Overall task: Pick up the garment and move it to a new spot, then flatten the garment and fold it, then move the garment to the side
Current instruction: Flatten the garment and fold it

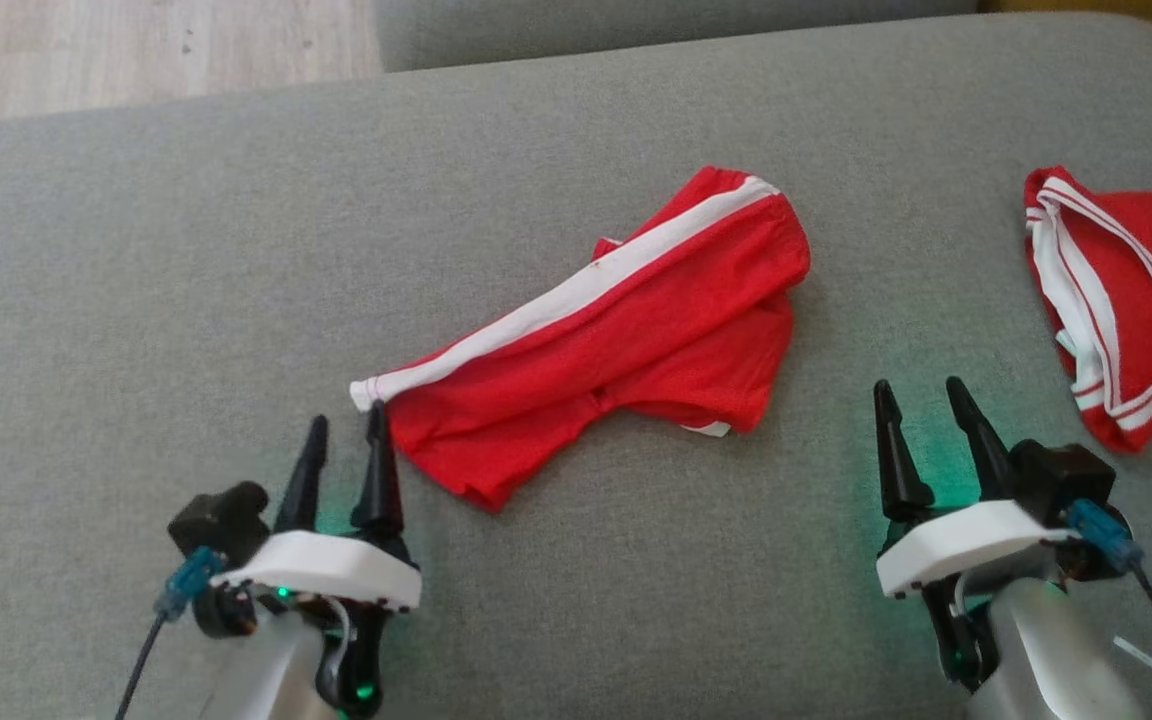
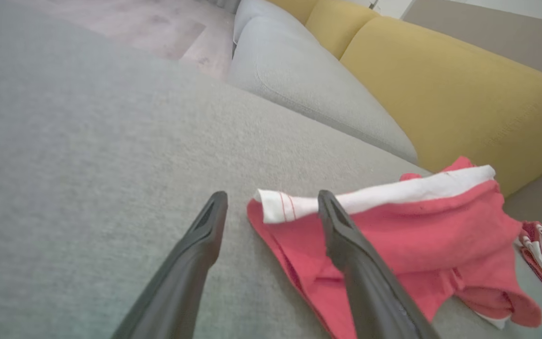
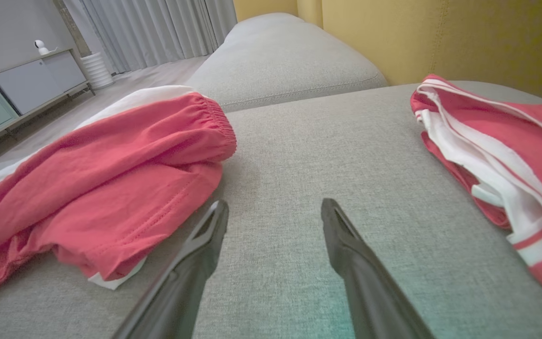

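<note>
A red garment (image 1: 626, 330) with a white side stripe lies crumpled in the middle of the grey cushion (image 1: 186, 280). It looks like a pair of shorts, with its elastic waist at the far right end. My left gripper (image 1: 346, 428) is open at the garment's lower left corner, its right finger beside the white stripe's end (image 2: 275, 207). Nothing sits between its fingers. My right gripper (image 1: 919, 392) is open over bare cushion, right of the garment (image 3: 101, 188) and apart from it.
A second red piece with white stripes (image 1: 1121, 300) lies at the cushion's right edge, seen also in the right wrist view (image 3: 501, 165). Wooden floor (image 1: 136, 50) lies beyond the far edge. A yellow backrest (image 2: 440, 89) and another grey cushion (image 3: 285, 61) stand behind.
</note>
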Robot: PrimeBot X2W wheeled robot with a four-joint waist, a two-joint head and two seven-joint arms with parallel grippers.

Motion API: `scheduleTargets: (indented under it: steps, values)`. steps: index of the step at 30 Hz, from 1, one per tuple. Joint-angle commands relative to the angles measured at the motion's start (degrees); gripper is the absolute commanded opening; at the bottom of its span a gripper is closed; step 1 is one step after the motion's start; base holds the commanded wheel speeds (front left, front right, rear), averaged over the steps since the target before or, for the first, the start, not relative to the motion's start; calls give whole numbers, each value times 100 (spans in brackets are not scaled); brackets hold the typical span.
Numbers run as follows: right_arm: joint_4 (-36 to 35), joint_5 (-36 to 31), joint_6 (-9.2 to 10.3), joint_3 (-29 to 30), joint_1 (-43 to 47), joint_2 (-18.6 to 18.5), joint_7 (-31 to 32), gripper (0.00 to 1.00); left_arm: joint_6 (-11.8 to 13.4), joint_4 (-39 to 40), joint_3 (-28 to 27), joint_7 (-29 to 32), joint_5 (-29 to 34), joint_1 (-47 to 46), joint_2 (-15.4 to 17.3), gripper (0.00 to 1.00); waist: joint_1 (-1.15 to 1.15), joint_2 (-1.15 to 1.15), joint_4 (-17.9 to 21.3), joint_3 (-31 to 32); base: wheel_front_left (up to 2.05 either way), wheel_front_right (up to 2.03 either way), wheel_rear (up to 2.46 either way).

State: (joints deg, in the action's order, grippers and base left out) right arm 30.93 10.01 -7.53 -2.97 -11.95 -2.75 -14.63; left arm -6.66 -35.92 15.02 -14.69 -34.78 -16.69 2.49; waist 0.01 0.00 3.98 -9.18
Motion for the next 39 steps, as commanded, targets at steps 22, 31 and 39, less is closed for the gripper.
scheduleTargets:
  steps: [22, 31, 39]
  values:
    - [-185, 50, 4, -118, -344, -13, -37, 100, -82, 3, 389, -30, -803, -619, 39, 21, -1, 0, 16, -320, 0, 0, 0]
    - [-197, 208, 4, -146, -714, -13, -37, 100, -82, 234, 300, -30, -632, -581, 39, 0, -1, 0, -131, -367, 0, 0, 0]
    - [746, 1173, 4, -798, -2442, -271, 352, 100, -82, 383, 601, -30, -506, -470, 39, 0, -1, 0, -541, -462, 0, 0, 0]
